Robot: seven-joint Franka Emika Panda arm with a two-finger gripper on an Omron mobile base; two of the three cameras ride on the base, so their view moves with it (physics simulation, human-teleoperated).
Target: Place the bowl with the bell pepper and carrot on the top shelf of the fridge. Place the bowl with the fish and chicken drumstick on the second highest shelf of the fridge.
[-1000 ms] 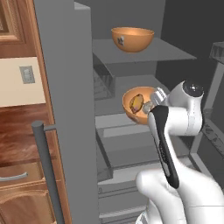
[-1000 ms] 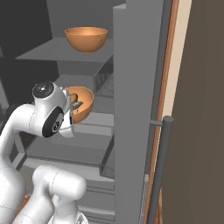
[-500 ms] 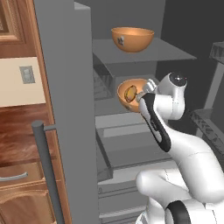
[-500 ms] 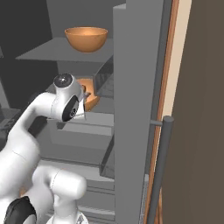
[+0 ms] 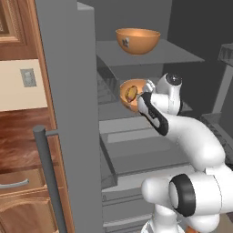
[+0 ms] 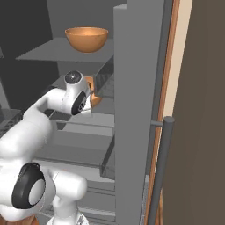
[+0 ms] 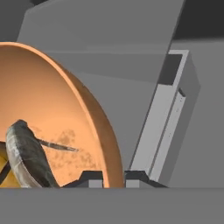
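nearest me in the hand view, the gripper (image 7: 114, 178) sits at bottom centre with its jaws pinched nearly shut on the rim of the bowl with the fish and chicken drumstick (image 7: 57, 118), one tip inside the wall, one outside. the fish (image 7: 28, 155) lies grey at lower left of that frame, a sliver of the yellow chicken drumstick (image 7: 3, 173) beside it at the left edge.

in the left base view the same bowl shows at centre frame, tipped toward the camera, hanging at the front of the second highest shelf (image 5: 132, 108) just left of the white wrist. i can't tell if its base touches the slab; the arm hides that in the right base view.

farther back and higher, the bowl with the bell pepper and carrot (image 5: 137, 40) sits upright on the top shelf (image 5: 173, 53), upper centre of frame, so i judge that half done.

for this step i'd level the bowl first, since that tilt could spill the food, then push it deeper over the shelf, clear of the fridge door (image 5: 73, 113) edge at left. lower until the base rests flat, only then spread the jaws, and back straight out without clipping the rim.
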